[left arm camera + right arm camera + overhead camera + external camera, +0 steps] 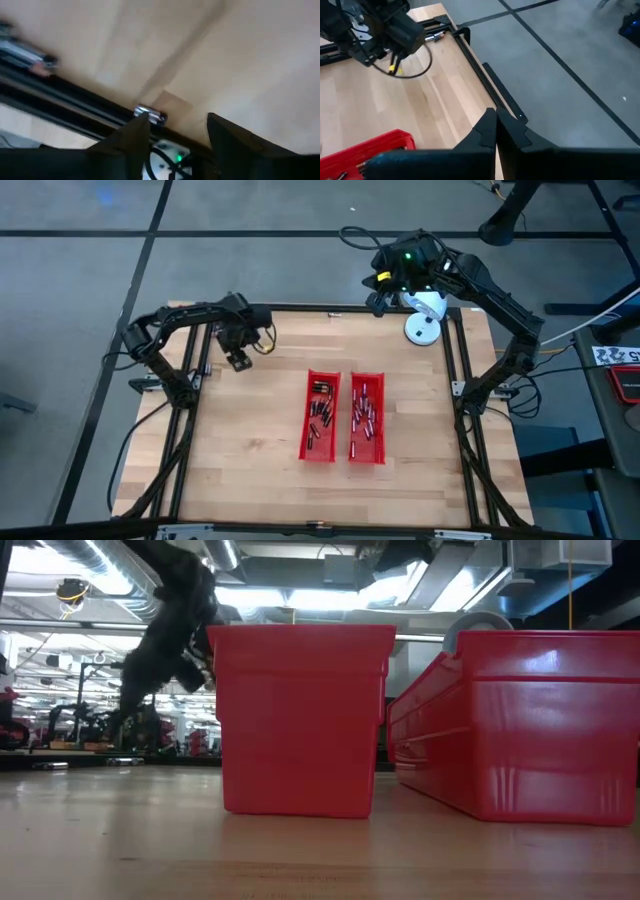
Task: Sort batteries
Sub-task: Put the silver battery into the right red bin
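Two red trays stand side by side mid-table, the left tray [320, 417] and the right tray [366, 418]. Several small batteries lie loose in each, dark ones [318, 420] in the left and silvery ones [363, 412] in the right. My left gripper [237, 361] [177, 132] hangs open over bare wood near the table's far left corner, with nothing between its fingers. My right gripper [378, 302] [496, 127] is shut above the far edge, beyond the trays; I see nothing between its fingertips. One tray corner [375, 147] shows in the right wrist view.
A white round object [424, 320] sits near the far right corner, beside my right arm. A black frame rail [490, 85] runs along the table's edge, with grey floor beyond it. Bare wood lies to the left and on the near side of the trays [300, 720].
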Motion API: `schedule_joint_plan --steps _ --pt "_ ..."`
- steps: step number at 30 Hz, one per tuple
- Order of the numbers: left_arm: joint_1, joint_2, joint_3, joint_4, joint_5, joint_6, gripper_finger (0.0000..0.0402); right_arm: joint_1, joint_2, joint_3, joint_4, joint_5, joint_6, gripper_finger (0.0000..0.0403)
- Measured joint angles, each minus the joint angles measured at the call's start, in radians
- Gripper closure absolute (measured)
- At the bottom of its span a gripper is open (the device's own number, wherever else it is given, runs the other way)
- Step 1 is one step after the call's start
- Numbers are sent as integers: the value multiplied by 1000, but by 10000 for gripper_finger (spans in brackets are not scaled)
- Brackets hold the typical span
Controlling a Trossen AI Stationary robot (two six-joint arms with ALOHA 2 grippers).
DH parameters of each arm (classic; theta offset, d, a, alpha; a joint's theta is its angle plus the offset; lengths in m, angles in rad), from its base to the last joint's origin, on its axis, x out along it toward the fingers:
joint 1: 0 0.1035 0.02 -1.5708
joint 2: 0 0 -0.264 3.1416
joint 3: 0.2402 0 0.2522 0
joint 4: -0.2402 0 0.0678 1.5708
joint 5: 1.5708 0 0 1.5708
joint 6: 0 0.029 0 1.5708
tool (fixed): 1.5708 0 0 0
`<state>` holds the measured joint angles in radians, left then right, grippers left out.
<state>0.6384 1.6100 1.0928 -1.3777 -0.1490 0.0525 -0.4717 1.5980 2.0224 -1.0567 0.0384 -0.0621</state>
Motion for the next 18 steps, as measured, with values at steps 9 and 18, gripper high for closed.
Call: schedule_joint_plan --steps 9,18 --pt "-2 0 -173 49 -57 190 178 0 2 0 -1 -6 -22 398" --pt "-2 1 -295 117 -198 212 105 0 2 0 -1 -6 -30 398"
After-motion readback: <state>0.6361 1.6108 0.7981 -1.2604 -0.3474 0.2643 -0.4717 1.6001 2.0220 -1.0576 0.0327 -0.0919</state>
